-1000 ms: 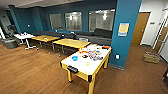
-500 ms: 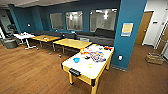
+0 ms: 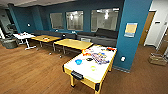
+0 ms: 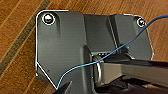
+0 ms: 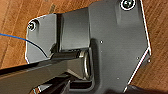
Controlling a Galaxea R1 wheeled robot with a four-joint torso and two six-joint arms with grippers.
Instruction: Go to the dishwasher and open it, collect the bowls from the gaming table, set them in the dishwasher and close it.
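Observation:
The gaming table [image 3: 75, 67] stands ahead in the head view, a long table with yellow sides and legs, a white top and a black slot [image 3: 76, 75] in its near short end. A vivid blue bowl [image 3: 78, 61] sits on the near part of the top. A dark bowl [image 3: 89, 59] and a pale yellow-green bowl [image 3: 93, 67] lie close to it. Coloured markings and small bright items cover the far half of the top. The dishwasher is out of view. Both wrist views look past my own dark plates onto the wood floor [image 4: 20, 30].
A blue pillar [image 3: 132, 35] rises just right of the table, with a cardboard box [image 3: 157, 59] on the floor beyond it. Yellow-topped desks [image 3: 72, 43] and a dark sofa [image 3: 100, 37] line the back wall. A white table [image 3: 23, 36] stands far left. Wood floor [image 3: 32, 72] spreads left.
The whole head picture has shifted a little as the camera moves; the gaming table and pillar look slightly nearer. Nothing on the table has moved.

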